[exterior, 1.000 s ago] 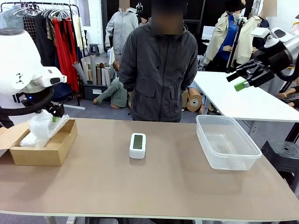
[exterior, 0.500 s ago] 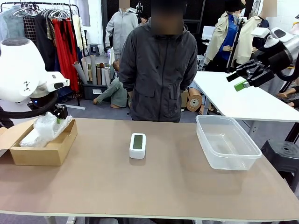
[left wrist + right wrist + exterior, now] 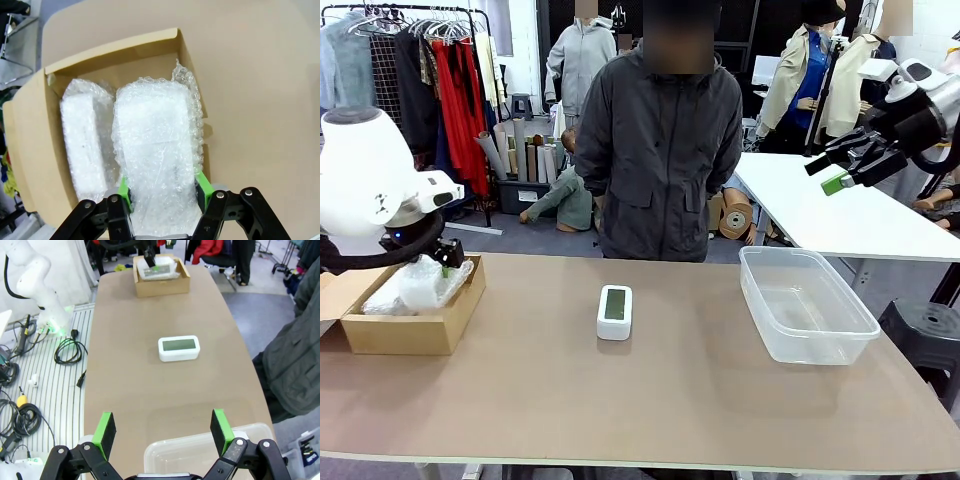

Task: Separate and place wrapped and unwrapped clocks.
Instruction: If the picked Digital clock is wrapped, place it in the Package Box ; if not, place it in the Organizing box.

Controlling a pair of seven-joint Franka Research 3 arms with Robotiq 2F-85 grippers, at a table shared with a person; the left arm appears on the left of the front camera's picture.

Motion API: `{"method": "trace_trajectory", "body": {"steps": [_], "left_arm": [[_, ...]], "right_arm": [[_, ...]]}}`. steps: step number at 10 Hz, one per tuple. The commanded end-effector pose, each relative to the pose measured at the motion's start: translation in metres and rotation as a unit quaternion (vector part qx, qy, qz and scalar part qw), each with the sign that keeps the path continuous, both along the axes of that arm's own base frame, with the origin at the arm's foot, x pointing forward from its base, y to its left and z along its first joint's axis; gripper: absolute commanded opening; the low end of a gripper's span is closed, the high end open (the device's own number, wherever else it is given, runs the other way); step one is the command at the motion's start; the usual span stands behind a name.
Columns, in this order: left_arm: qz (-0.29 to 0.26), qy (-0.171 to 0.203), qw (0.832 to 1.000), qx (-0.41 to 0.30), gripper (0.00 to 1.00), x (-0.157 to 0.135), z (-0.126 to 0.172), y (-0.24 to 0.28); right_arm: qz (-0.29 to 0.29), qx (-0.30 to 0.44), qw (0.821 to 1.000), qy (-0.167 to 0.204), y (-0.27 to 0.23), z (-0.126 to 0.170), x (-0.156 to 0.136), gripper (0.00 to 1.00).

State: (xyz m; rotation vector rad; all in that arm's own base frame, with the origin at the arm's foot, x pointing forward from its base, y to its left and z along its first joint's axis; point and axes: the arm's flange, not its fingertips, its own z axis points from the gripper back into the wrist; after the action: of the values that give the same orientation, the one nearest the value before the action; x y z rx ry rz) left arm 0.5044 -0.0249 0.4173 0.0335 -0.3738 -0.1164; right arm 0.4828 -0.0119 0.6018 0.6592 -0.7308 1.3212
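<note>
My left gripper [image 3: 162, 192] is shut on a bubble-wrapped clock [image 3: 156, 160], holding it down inside the cardboard box [image 3: 415, 325] at the table's left. A second wrapped clock [image 3: 86, 142] lies in the box right beside it. From the front, the wrapped bundle [image 3: 423, 283] shows just under the left gripper [image 3: 447, 262]. The bare white clock [image 3: 615, 311] with a grey-green screen lies flat at mid-table; it also appears as the clock [image 3: 179, 347] in the right wrist view. My right gripper [image 3: 838, 172] hangs open, high above the table's far right, nothing between its fingers.
A clear plastic tub [image 3: 805, 304] stands at the right of the table, its rim [image 3: 200, 450] just below the right gripper. A person in a dark jacket [image 3: 660, 150] stands at the far edge. The box's flap [image 3: 345, 290] hangs open to the left.
My left arm has lowered the wrapped clock down into the cardboard box. The right arm and the bare clock have stayed still.
</note>
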Motion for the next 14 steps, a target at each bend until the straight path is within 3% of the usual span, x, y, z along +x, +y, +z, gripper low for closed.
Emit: {"method": "trace_trajectory", "body": {"steps": [1,5,10,14], "left_arm": [[-0.007,-0.007,1.000,-0.015,0.00,0.003,-0.015,0.016],[-0.016,0.007,0.999,-0.030,0.03,-0.002,-0.050,0.017],[-0.017,0.023,0.999,-0.026,0.97,0.000,-0.063,0.017],[-0.018,0.021,0.999,-0.018,1.00,0.001,-0.047,0.005]], "right_arm": [[0.002,0.002,1.000,-0.002,0.001,0.001,0.000,1.00],[0.002,0.002,1.000,-0.002,0.001,0.001,0.000,1.00],[0.002,0.002,1.000,-0.002,0.001,0.001,0.000,1.00],[0.002,0.002,1.000,-0.002,0.001,0.001,0.000,1.00]]}}
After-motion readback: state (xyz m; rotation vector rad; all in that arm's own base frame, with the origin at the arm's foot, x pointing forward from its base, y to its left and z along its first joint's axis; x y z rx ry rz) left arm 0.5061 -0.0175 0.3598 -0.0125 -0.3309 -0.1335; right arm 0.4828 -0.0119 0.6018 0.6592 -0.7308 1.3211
